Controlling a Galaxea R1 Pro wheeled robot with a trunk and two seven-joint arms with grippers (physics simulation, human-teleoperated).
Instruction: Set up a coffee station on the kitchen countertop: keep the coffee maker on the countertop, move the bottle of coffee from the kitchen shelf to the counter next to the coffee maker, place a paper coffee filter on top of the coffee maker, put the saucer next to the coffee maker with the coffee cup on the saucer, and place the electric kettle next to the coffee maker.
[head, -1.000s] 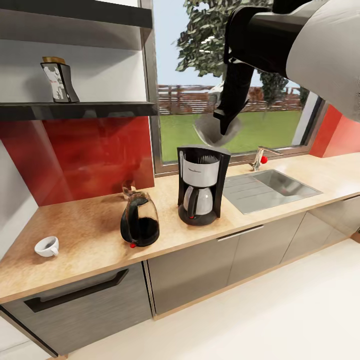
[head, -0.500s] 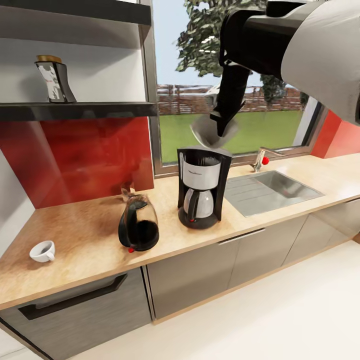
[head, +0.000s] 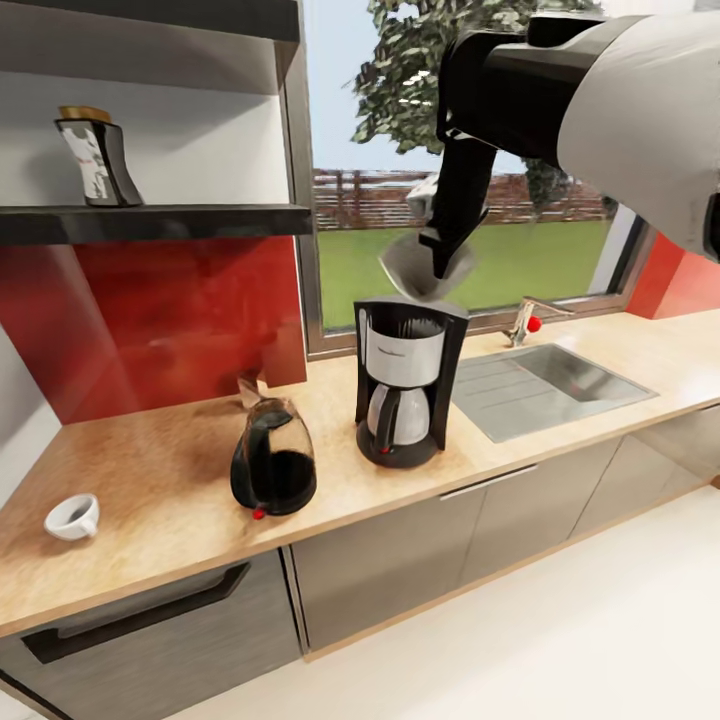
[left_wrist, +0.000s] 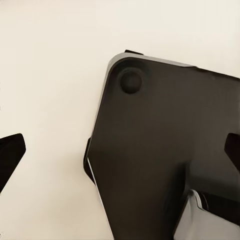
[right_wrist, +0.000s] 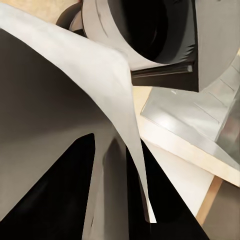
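My right gripper (head: 440, 262) is shut on the white paper coffee filter (head: 412, 266), holding it tilted just above the open top of the black-and-silver coffee maker (head: 404, 385). The right wrist view has the filter (right_wrist: 65, 95) between the fingers, with the coffee maker's opening (right_wrist: 150, 30) beyond it. The dark glass electric kettle (head: 272, 462) stands left of the coffee maker on the kitchen countertop (head: 170, 480). A white coffee cup (head: 72, 517) lies at the counter's left end. The bottle of coffee (head: 92, 158) stands on the kitchen shelf (head: 170, 220). The left gripper (left_wrist: 121, 152) is open. The saucer is out of view.
A steel sink (head: 548, 383) with a faucet (head: 524, 320) is set into the counter right of the coffee maker. A red backsplash (head: 170, 320) and a window back the counter. In the left wrist view, a dark robot base (left_wrist: 170, 150) sits over a pale floor.
The head view has moved in slightly, spreading the counter's things outward in the picture. The right gripper still holds the filter just above the coffee maker.
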